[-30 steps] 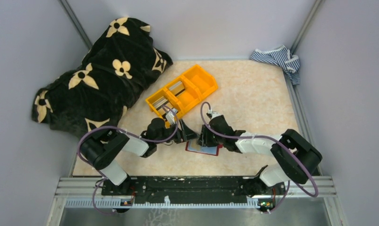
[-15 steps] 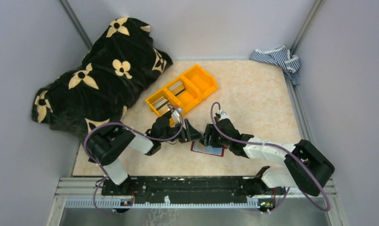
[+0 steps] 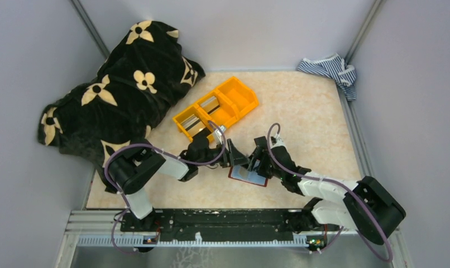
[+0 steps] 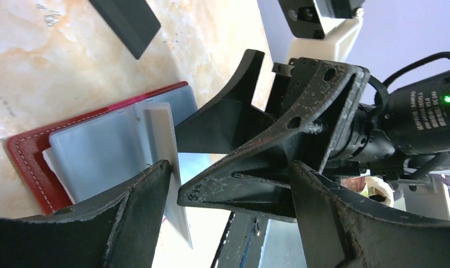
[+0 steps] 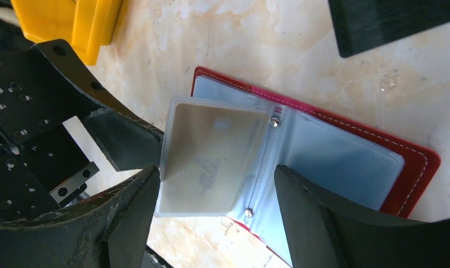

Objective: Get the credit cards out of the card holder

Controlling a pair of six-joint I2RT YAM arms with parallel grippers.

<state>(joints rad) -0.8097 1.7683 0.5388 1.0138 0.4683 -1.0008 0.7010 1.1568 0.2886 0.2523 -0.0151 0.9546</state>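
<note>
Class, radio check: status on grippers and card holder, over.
Left gripper open, right gripper open, crowded together at card holder. It lies open, beige card in raised clear sleeve. Dark card loose on table.

A dark red bifold card holder (image 4: pixel 28 163) lies open on the marbled beige surface (image 4: pixel 55 61), one pale blue plastic sleeve (image 4: pixel 162 139) standing upright just beside a finger of the widely spread left gripper (image 4: pixel 231 173).

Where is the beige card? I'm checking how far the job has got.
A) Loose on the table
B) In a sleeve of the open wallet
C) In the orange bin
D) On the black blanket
B: the right wrist view shows the beige card tucked inside a clear sleeve of the open wallet.
</note>
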